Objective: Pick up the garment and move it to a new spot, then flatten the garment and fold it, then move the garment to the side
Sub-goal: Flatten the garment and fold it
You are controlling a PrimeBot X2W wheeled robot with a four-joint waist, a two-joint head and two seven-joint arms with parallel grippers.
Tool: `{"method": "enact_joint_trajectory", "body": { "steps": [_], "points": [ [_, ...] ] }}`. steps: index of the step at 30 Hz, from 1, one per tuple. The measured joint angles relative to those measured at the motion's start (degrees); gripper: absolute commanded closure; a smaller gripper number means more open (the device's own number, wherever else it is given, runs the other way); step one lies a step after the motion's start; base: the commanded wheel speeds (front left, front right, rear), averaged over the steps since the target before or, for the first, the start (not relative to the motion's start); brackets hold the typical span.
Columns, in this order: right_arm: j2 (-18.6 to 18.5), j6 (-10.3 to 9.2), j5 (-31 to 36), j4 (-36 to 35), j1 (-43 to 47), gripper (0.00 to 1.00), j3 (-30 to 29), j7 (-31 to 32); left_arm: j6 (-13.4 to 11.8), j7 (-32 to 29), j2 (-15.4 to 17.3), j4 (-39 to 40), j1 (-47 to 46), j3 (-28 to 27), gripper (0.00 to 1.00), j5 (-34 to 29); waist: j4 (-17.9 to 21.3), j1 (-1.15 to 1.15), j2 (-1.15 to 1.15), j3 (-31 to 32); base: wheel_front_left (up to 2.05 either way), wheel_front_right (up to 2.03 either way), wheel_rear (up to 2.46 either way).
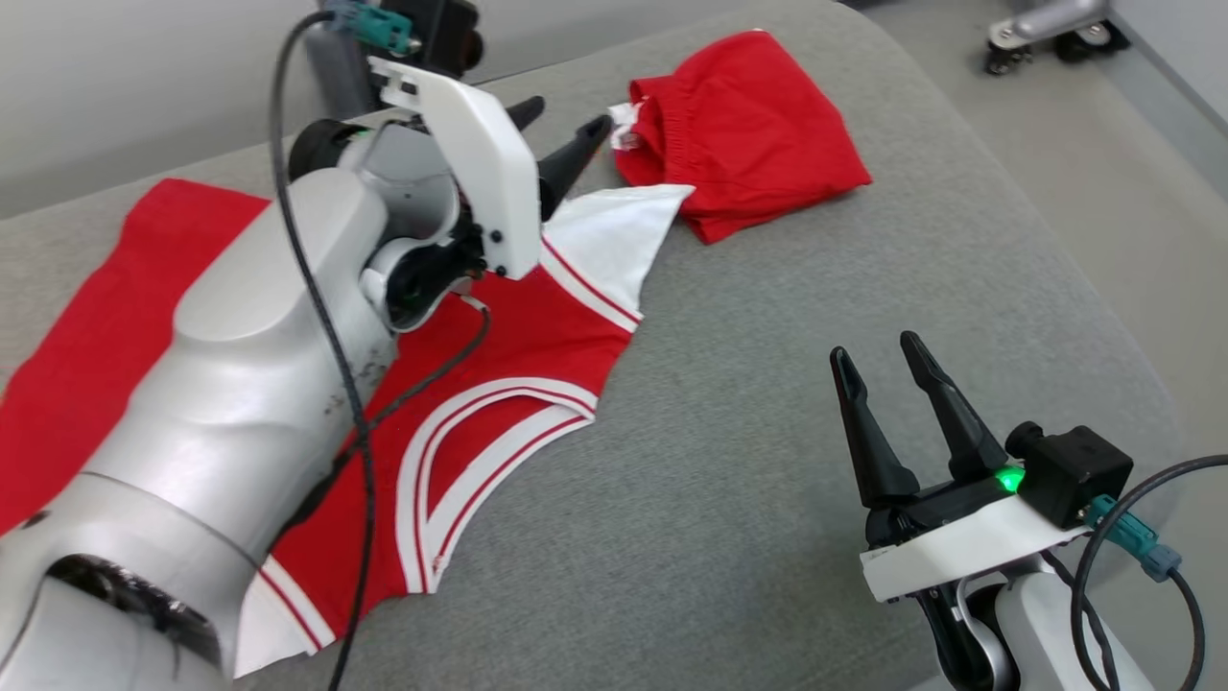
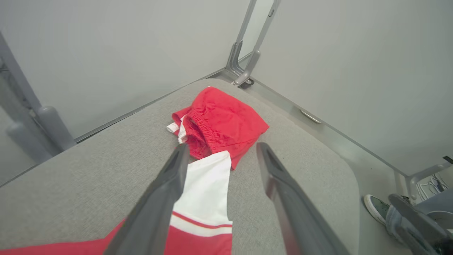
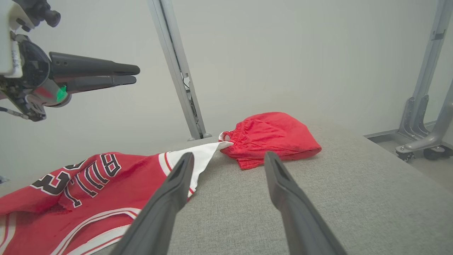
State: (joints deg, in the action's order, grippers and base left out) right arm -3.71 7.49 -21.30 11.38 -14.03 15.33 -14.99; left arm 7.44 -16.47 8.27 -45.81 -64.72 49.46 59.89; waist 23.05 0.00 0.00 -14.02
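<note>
Your left gripper (image 1: pixel 566 117) hangs, fingers apart, over the far white corner of the red jersey (image 1: pixel 518 336). Your right gripper (image 1: pixel 873 347) stands spread and empty, near right.

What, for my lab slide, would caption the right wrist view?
Open right gripper faces a spread red jersey and bunched red shorts on the grey cushion.
</note>
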Motion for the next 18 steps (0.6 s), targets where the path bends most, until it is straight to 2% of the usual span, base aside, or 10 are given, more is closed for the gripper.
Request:
{"method": "enact_joint_trajectory", "body": {
  "steps": [9,16,18],
  "points": [
    [-1.87,0.0,0.42,0.27,0.01,0.0,-0.53,0.0,0.0,3.71,8.14,6.34,2.5,2.04,0.0,2.97,-7.34,0.0,0.0,2.14,0.0,0.0,0.0],
    [-2.74,0.0,0.56,0.4,1.3,0.0,-1.48,0.01,-0.01,10.71,14.94,12.2,7.13,1.76,0.0,2.52,-12.33,0.0,0.0,4.28,0.0,0.0,0.0],
    [-2.94,0.0,0.57,0.47,2.02,0.0,-1.67,0.0,-0.78,13.33,16.9,13.79,8.85,1.36,0.0,1.45,-13.45,0.0,0.0,4.86,0.0,0.0,0.0]
  ]
}}
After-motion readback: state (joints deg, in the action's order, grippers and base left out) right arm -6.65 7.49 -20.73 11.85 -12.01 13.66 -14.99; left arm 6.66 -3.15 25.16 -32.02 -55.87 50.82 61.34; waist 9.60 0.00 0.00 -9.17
